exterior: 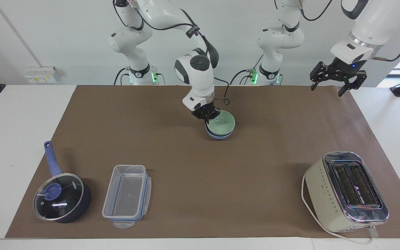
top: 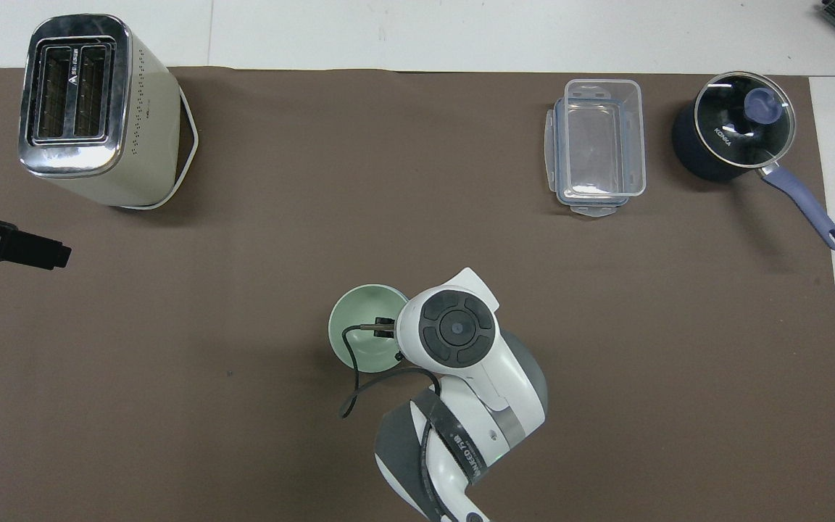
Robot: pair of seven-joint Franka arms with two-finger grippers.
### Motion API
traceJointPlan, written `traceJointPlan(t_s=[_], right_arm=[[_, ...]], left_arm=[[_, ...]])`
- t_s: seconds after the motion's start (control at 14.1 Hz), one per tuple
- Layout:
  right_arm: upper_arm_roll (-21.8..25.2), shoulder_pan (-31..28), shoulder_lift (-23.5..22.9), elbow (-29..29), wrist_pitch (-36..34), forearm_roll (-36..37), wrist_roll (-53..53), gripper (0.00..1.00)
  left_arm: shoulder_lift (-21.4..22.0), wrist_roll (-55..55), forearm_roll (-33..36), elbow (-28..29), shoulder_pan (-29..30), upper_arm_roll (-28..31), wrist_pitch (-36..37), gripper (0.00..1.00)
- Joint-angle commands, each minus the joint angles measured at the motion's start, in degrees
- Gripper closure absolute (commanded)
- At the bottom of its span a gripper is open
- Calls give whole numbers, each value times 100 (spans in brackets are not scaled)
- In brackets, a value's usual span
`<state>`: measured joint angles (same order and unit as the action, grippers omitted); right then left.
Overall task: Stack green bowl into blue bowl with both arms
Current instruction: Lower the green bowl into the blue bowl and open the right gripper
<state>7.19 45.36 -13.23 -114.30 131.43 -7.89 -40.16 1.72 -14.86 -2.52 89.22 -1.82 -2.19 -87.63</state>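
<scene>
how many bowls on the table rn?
2, nested mid-mat: the green bowl sits inside the blue bowl, and the right gripper is shut on the green bowl's rim. None elsewhere in view; nothing suggests a hidden third.

green bowl: in blue bowl, mat centre
toaster: far from robots, left arm's end
container: far, beside saucepan
</scene>
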Motion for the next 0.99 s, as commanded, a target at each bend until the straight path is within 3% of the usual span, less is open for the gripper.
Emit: traceJointPlan(t_s=[0.0,0.35,0.43,0.71,0.78,0.92], right_arm=[[-7,-18,181,-171,-21,-19,139,100],[-7,-45,181,-198,-3,-54,211,100],[-7,-45,172,-198,-3,-72,211,89],[2,-71,137,-93,-3,-81,202,30],[20,-80,154,-66,-3,-46,210,0],[55,-281,311,-48,14,16,237,0]], left_arm=[[13,1,68,-54,76,-53,62,0],[13,1,68,-54,76,-53,53,0],[13,1,68,-63,68,-53,53,0],[13,1,67,-54,76,-53,35,0],[13,1,68,-54,68,-53,35,0],[13,1,68,-54,68,-53,35,0]])
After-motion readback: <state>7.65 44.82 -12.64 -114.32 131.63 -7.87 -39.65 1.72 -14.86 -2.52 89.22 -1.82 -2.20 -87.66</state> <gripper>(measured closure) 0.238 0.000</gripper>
